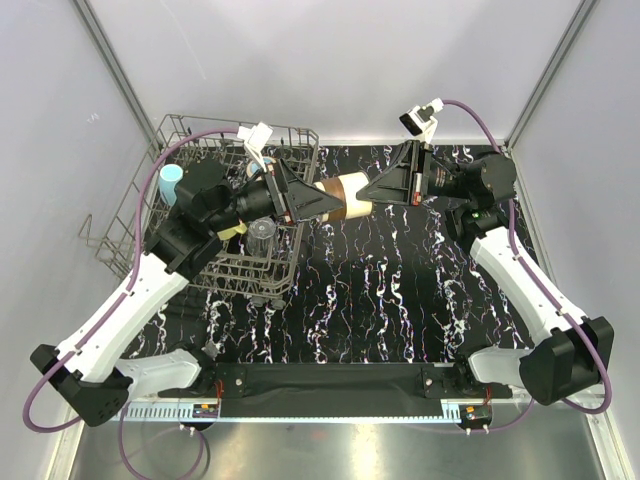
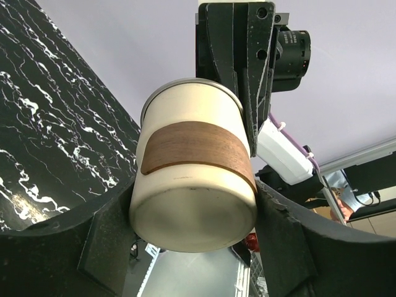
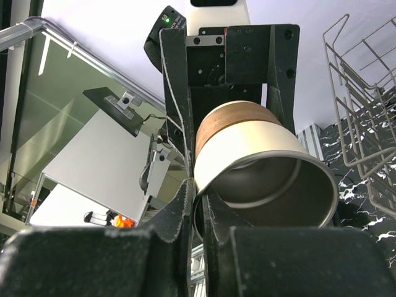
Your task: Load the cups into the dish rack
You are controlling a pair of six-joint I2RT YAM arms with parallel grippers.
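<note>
White panel walls ring a black, white-veined bench [image 1: 400,290] where two robot arms meet in mid-air over a cream cup [image 1: 347,196] with a wood-brown band and metal lining. The cup lies on its side just off the dish rack [image 1: 245,275], near 12 o'clock in the overhead view. The right claw [image 3: 198,204], reaching in from 2 o'clock, is closed on the rim, one finger inside the mouth and one outside, which leaves the base free. The left claw [image 1: 330,203] comes from the 10 o'clock side with its jaws set either side of that base; they are already gripping it. The pose looks like a handover, since the rack sits on the left arm's side at 10 o'clock. A light-blue mug [image 1: 172,180] and a clear glass tumbler [image 1: 262,236] already stand in the rack.
</note>
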